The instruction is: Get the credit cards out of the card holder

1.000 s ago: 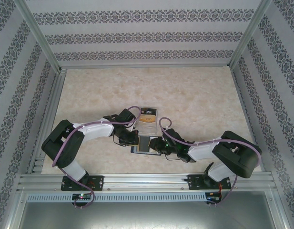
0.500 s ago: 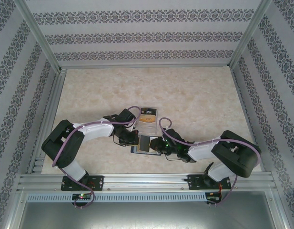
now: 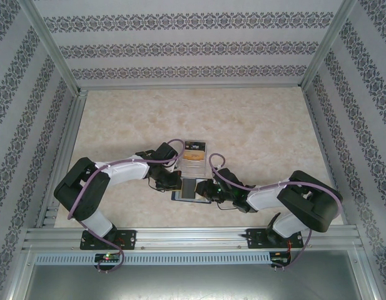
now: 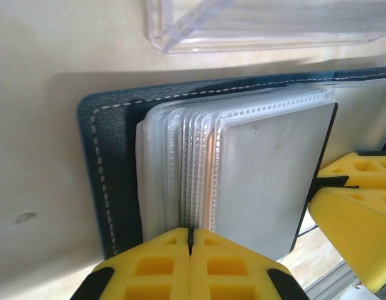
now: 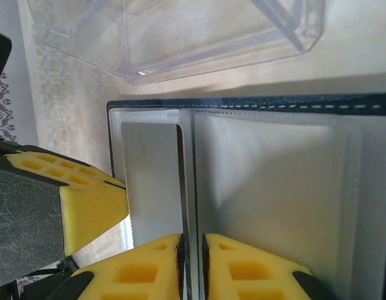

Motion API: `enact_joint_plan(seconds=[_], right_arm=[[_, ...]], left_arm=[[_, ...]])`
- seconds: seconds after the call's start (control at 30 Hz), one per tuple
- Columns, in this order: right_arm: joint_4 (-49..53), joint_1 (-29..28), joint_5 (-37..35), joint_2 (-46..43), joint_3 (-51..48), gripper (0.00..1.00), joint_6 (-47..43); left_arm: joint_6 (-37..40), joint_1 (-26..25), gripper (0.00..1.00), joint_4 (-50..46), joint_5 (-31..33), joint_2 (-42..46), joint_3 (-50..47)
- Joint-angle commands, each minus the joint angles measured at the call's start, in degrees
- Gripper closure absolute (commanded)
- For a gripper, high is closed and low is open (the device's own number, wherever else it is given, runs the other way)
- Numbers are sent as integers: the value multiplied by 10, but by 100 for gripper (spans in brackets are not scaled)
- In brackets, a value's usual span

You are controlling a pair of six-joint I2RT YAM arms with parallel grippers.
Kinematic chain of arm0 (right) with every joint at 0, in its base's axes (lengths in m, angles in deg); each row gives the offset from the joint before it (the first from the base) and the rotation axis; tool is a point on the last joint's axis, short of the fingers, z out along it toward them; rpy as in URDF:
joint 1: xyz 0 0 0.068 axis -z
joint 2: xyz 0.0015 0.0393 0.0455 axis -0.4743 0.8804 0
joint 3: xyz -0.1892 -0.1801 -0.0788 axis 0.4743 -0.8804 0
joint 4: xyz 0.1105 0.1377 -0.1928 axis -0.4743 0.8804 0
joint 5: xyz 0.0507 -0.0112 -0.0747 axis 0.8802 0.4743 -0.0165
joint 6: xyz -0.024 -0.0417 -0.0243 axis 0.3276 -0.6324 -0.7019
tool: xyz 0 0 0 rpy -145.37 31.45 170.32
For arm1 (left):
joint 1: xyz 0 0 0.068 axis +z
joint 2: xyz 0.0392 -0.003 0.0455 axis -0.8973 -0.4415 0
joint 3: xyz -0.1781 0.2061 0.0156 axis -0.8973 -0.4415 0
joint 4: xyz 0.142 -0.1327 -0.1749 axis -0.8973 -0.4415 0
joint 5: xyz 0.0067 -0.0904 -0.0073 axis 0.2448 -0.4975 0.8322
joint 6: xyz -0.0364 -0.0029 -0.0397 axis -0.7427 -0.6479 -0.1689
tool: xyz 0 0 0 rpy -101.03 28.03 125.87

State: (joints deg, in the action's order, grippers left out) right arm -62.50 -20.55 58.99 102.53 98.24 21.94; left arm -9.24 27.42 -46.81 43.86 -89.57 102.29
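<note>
the left gripper (image 4: 189, 249) has its jaws pressed together at the lower edge of the clear sleeves (image 4: 180, 162); whether one is nipped i cannot tell. the right gripper (image 5: 191, 251) has its jaws slightly open about the edge of the thin grey leaf (image 4: 268, 181) standing up from the card holder (image 4: 108, 162). the holder lies open on the table (image 3: 255, 125), toward the middle of its near edge, just beside the acrylic stand (image 5: 180, 37).
</note>
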Motion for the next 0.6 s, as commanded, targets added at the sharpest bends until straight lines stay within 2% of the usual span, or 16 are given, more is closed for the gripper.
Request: enact_joint_plan(seconds=[0.0,0.3,0.43,0.57], right_arm=[[19,3,4,10,2,81,-9],[18,3,6,10,3,81,-8],[19,3,7,8,2,81,-8],[17,3,8,7,3,81,-9]], left_arm=[[-12,-2,98,-58,50,13,-8],[-11,-3,94,-28,15,9,-5],[-15,-3,85,-6,8,27,-11],[-19,-3,81,14,-2,43,-16]])
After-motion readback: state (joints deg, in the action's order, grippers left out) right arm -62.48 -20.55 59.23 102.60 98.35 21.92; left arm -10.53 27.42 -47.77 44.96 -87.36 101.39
